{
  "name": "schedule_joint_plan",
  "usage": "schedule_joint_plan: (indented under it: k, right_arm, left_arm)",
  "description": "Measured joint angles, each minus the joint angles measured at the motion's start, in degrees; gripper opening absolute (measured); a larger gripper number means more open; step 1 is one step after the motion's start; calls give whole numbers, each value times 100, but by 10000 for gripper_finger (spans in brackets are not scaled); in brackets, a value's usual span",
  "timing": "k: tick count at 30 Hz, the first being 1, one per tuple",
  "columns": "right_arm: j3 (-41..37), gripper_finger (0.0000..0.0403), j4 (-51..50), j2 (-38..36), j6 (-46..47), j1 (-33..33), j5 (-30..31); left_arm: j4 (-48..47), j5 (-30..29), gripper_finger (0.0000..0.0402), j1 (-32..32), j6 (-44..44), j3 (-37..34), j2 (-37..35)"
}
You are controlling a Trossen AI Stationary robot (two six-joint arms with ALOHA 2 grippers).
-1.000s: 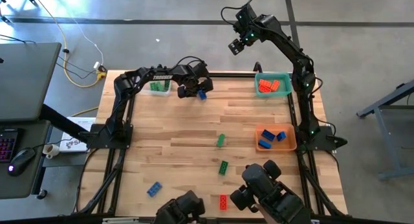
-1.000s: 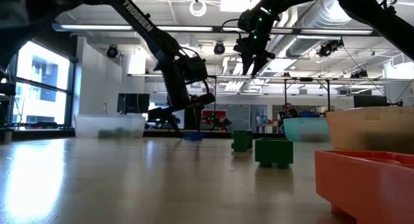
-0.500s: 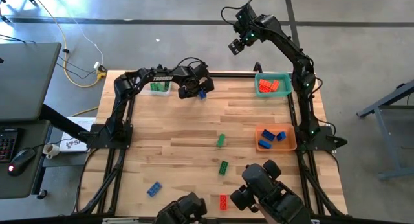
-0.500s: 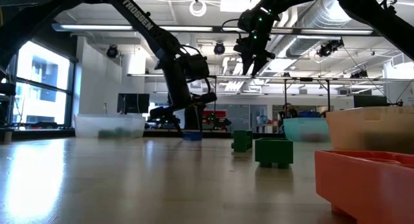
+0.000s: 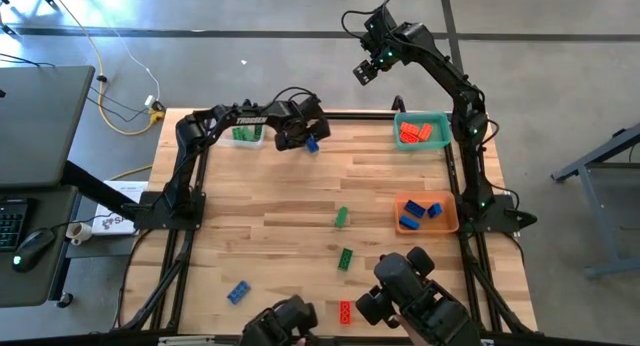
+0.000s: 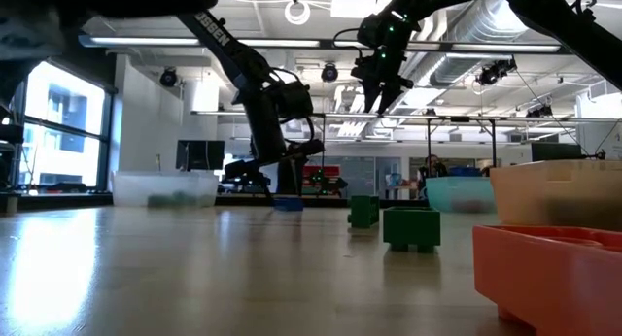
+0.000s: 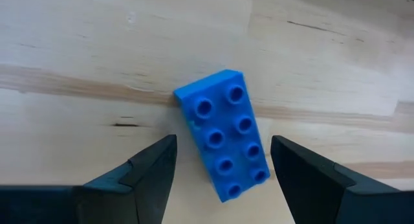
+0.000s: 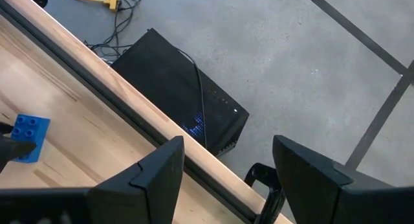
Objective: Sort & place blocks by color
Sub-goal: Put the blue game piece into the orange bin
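Wooden counter carries scattered blocks. Beside the clear tray, which holds green blocks, the left claw hangs with fingers wide over a blue block, gripping nothing. Farther right, the right claw hovers past the counter's far edge, fingers apart and empty.
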Motion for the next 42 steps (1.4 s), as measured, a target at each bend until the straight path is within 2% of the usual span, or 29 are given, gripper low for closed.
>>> schedule_joint_plan:
  k: [4,16,19,25,33,38,42]
  right_arm:
    - [0,225,1,0,0,0,0]
    - [0,225,28,0,1,0,0]
    - [0,225,27,0,17,0,0]
    - [2,225,14,0,3,0,1]
    - [2,225,-362,-15,-175,1,2]
    - [2,225,-637,-187,157,60,-52]
    - [2,225,-827,-418,431,119,-322]
  left_arm:
    - [-203,236,239,72,58,13,80]
    - [-433,52,232,59,394,26,118]
    - [-457,5,201,54,437,20,120]
    - [-423,-8,104,23,1047,15,118]
    - [-260,86,104,-38,2055,-11,-2]
    - [-113,352,104,-51,2767,-11,-357]
    - [-112,576,104,-69,3514,-10,-766]
